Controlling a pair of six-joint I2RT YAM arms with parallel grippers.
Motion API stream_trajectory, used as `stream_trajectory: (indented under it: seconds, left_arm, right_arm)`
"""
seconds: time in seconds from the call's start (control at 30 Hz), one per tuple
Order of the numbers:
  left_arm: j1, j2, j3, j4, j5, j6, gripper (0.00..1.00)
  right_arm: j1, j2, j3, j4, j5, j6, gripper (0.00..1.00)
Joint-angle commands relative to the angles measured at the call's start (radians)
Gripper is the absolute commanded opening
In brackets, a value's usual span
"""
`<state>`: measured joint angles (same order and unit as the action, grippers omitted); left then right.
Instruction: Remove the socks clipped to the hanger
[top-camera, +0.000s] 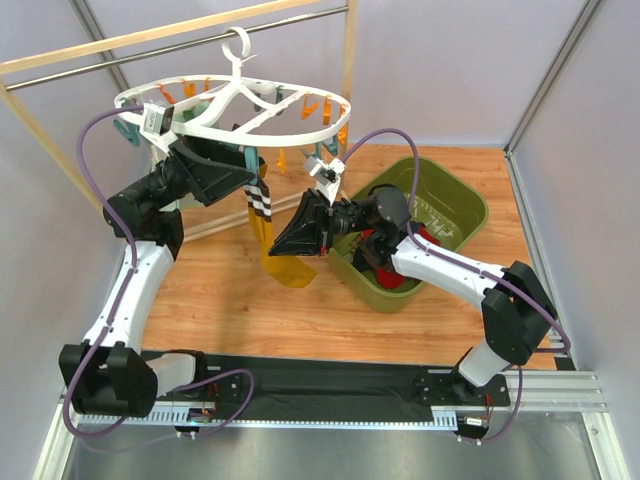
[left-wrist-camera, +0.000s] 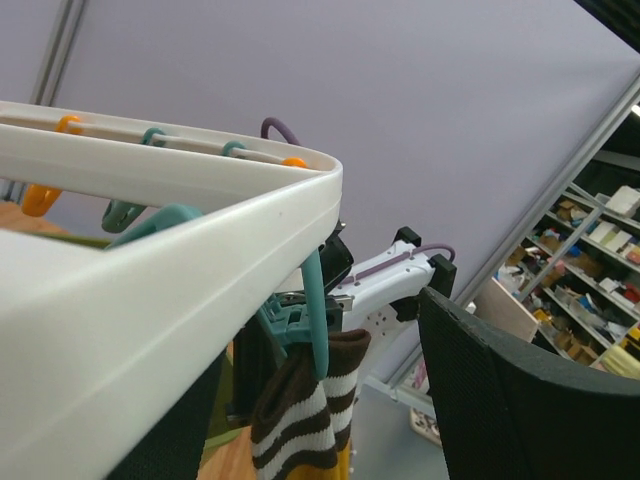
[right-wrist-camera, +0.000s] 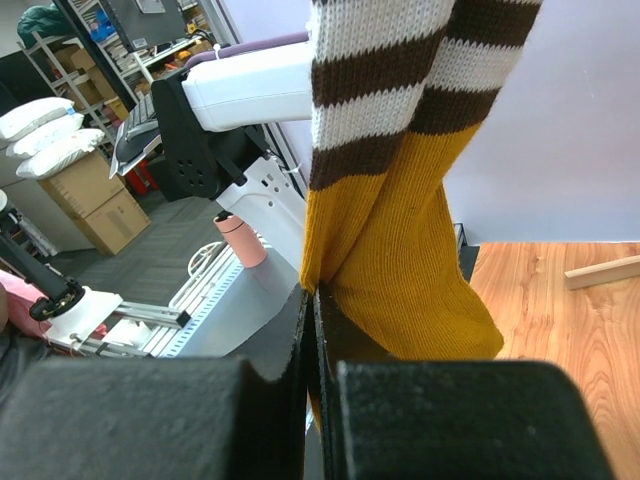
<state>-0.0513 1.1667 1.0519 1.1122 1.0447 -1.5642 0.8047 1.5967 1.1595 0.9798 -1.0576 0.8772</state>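
Observation:
The white oval hanger (top-camera: 225, 100) hangs by its hook from a rail. One sock (top-camera: 272, 245), mustard with a brown-and-white striped cuff, dangles from a teal clip (left-wrist-camera: 300, 325) under the hanger rim (left-wrist-camera: 150, 260). My left gripper (top-camera: 245, 168) stands open up at the clip, its black fingers (left-wrist-camera: 520, 390) on either side of the sock cuff (left-wrist-camera: 305, 410) without touching it. Lower down, my right gripper (top-camera: 285, 240) is shut on the sock. In the right wrist view its pads (right-wrist-camera: 300, 340) pinch the edge of the mustard fabric (right-wrist-camera: 400, 250).
A green bin (top-camera: 470, 205) on the wooden tabletop at the right holds red socks (top-camera: 425, 237) and dark ones. Orange and teal clips (top-camera: 315, 105) hang bare round the hanger. A wood-and-metal rail frame (top-camera: 150, 35) stands behind. Purple walls enclose the table.

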Motion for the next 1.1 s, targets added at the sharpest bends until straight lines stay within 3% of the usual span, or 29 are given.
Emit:
stream_trajectory:
  seconds: [0.0, 0.2, 0.43, 0.73, 0.87, 0.93, 1.07]
  left_arm:
    - [0.007, -0.044, -0.007, -0.041, -0.071, 0.105, 0.82]
    - [0.007, -0.056, -0.035, -0.038, -0.048, 0.044, 0.83]
    - [0.007, -0.153, -0.067, -0.418, -0.028, 0.252, 0.89]
    - [0.008, -0.190, -0.009, -0.716, 0.067, 0.440, 0.95]
    - [0.008, -0.225, 0.038, -0.857, 0.032, 0.565, 0.94]
    - [0.008, -0.237, 0.081, -1.020, 0.005, 0.682, 0.94]
    - [0.008, -0.240, 0.167, -1.104, -0.060, 0.739, 0.94]
  right_arm:
    - [0.016, -0.014, 0.014, -0.016, -0.056, -0.010, 0.00]
    - [0.016, -0.017, 0.012, -0.018, -0.054, -0.009, 0.00]
    - [0.011, -0.023, 0.008, -0.023, -0.061, -0.012, 0.00]
    - [-0.015, -0.038, -0.001, -0.052, -0.047, -0.023, 0.00]
    - [-0.015, -0.035, -0.004, -0.055, -0.045, -0.029, 0.00]
    - [-0.015, -0.035, -0.004, -0.055, -0.048, -0.029, 0.00]
    - [-0.015, -0.043, -0.004, -0.056, -0.053, -0.033, 0.00]
